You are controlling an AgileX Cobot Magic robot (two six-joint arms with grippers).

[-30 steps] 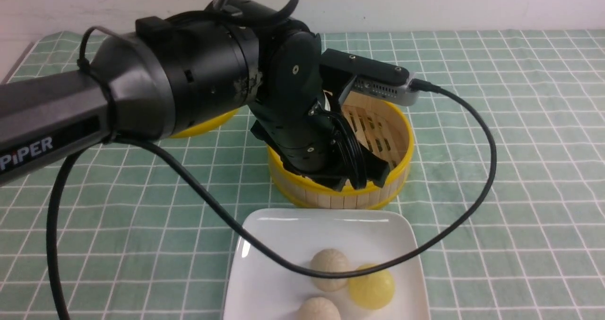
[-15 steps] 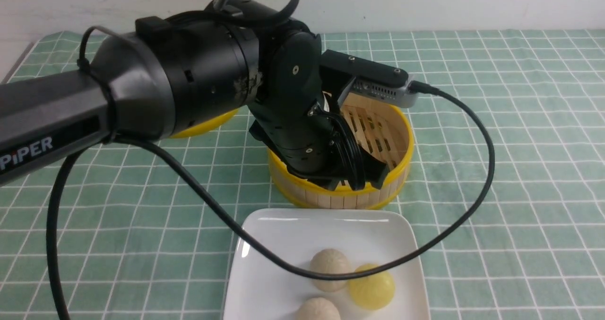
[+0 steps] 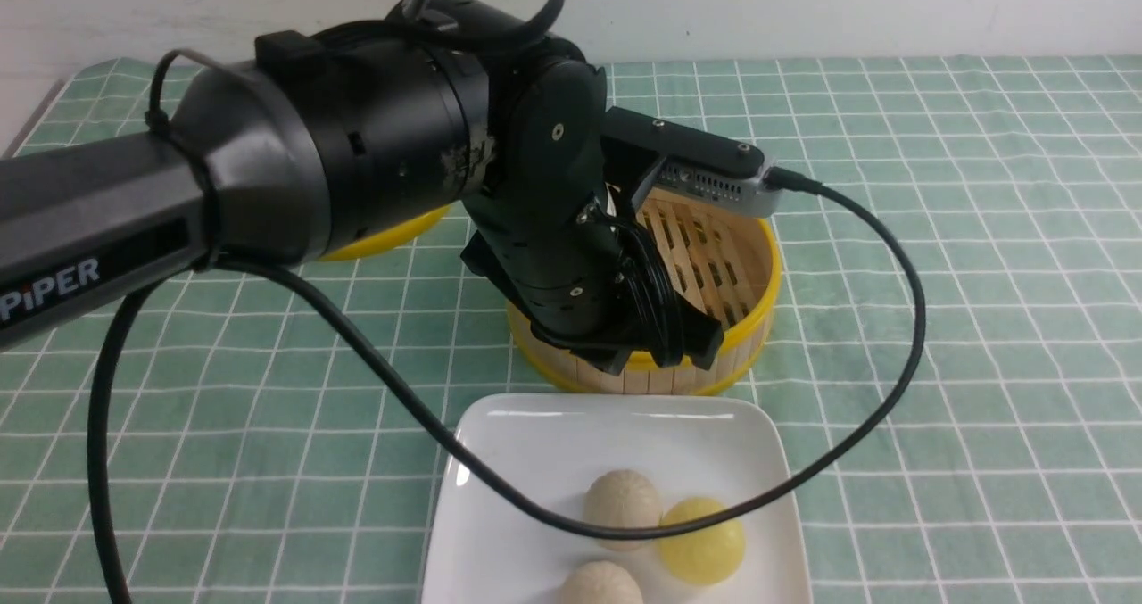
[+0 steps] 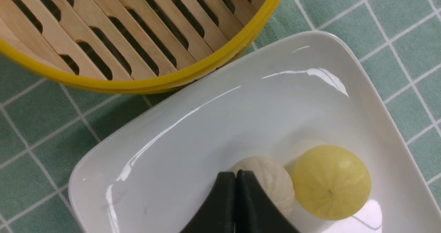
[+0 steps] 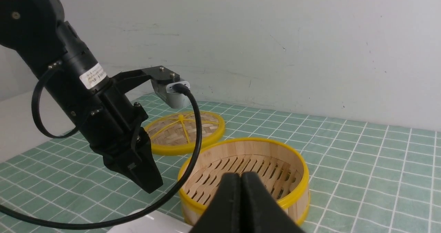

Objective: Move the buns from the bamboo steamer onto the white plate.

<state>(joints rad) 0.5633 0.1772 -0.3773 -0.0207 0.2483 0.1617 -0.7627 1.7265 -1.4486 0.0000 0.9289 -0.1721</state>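
Left claw (image 4: 236, 173) and right claw (image 5: 241, 175) are pressed together, empty. Buns (image 3: 705, 550) could be swept off the white plate (image 3: 553, 443) by the draped cable (image 3: 917, 318).

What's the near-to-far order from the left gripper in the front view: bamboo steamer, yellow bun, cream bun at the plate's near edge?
1. bamboo steamer, right by the left gripper.
2. yellow bun, right half of the white plate.
3. near-edge cream bun, closest to the camera.
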